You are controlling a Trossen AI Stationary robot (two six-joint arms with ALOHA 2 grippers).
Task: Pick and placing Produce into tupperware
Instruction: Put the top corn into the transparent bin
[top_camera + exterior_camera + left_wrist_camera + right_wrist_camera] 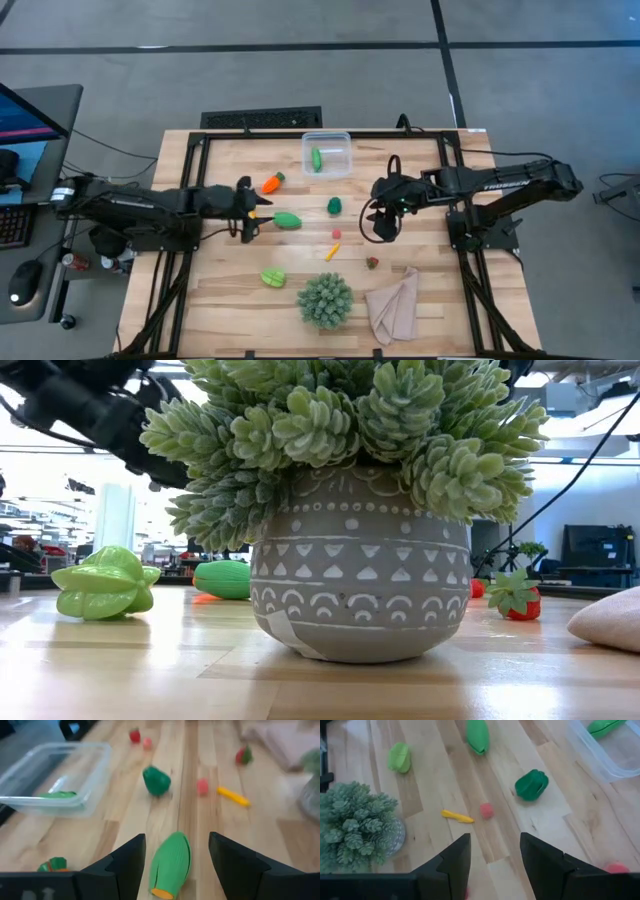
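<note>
Left pincer (pixel 175 865), jaws wide, is hovering short of the ribbed green corn (pixel 171 864) mid-frame on the slatted wooden bench (pixel 200 290); right pincer (pixel 492 865) is hanging part-open.

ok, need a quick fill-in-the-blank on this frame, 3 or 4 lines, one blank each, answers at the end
1. The only piece already inside the tupperware is coloured ____.
2. The left gripper's fingers stand open short of the green ____.
3. The orange carrot lies on the table, on the ____ arm's side of the tupperware.
4. The beige cloth lies beside the potted ____.

Missing words: green; corn cob; left; plant
</note>
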